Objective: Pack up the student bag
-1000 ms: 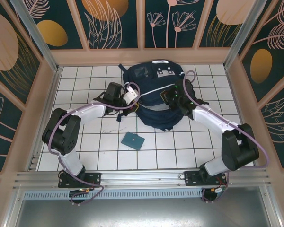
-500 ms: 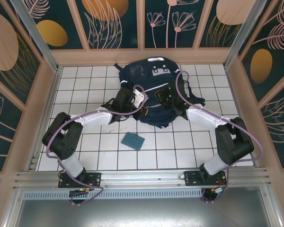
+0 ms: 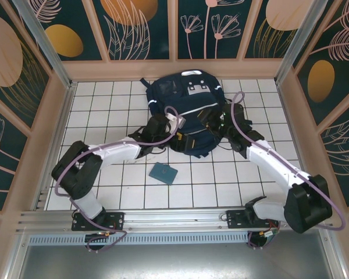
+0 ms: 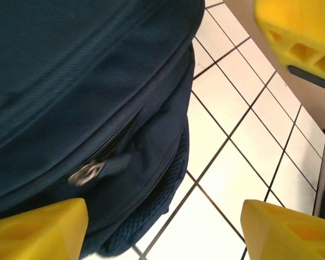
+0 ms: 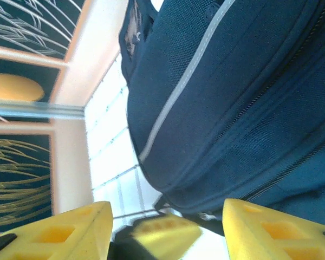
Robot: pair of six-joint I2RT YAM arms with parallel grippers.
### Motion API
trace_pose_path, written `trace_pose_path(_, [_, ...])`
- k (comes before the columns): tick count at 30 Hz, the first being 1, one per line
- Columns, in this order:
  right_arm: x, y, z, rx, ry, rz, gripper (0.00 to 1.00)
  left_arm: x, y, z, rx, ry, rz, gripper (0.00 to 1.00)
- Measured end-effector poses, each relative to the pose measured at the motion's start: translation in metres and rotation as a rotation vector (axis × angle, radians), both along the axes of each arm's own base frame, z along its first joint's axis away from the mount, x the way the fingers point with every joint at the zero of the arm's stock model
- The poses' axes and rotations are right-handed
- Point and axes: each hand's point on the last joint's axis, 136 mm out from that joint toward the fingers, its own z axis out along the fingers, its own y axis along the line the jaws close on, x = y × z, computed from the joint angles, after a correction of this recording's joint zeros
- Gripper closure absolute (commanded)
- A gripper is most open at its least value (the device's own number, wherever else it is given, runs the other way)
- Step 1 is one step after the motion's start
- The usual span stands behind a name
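The student bag (image 3: 183, 104) lay at the far middle of the tiled table (image 3: 104, 104), and the left gripper (image 4: 162, 227) and right gripper (image 5: 165, 216), both open-jawed and empty, flanked its near end, probably to work its zipper pull (image 4: 85, 173) before packing the small booklet (image 3: 163, 173).

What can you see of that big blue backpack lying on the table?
The backpack is navy woven fabric with a white stripe across it, white patches near the top, a carry loop and dark straps. It lies flat on the white tiled table near the far wall. The zips in view look closed, one metal zip pull hanging at its edge. The left gripper and right gripper stand open at its lower sides; contact is unclear.
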Motion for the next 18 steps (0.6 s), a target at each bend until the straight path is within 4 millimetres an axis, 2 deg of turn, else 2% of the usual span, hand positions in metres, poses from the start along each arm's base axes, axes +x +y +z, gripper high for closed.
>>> trace_pose_path(3, [-0.012,-0.003,-0.015,-0.123,0.007,0.047,0.45,0.005,0.025,0.017,-0.021,-0.010,0.096,0.18])
trace_pose_path(6, [-0.024,0.004,-0.030,-0.242,0.007,0.128,0.47,0.018,0.057,0.029,-0.043,-0.005,0.229,0.19])
trace_pose_path(8, [-0.030,0.015,-0.039,-0.326,-0.005,0.205,0.48,0.029,0.080,0.028,-0.047,0.023,0.336,0.19])
trace_pose_path(11, [-0.032,0.033,-0.053,-0.432,-0.031,0.323,0.48,0.037,0.106,0.016,-0.034,0.079,0.465,0.17])
trace_pose_path(14, [-0.027,0.043,-0.066,-0.510,-0.052,0.412,0.47,0.037,0.117,0.005,-0.022,0.128,0.537,0.15])
trace_pose_path(18, [-0.023,0.048,-0.082,-0.574,-0.062,0.489,0.47,0.039,0.121,0.004,-0.042,0.165,0.598,0.11])
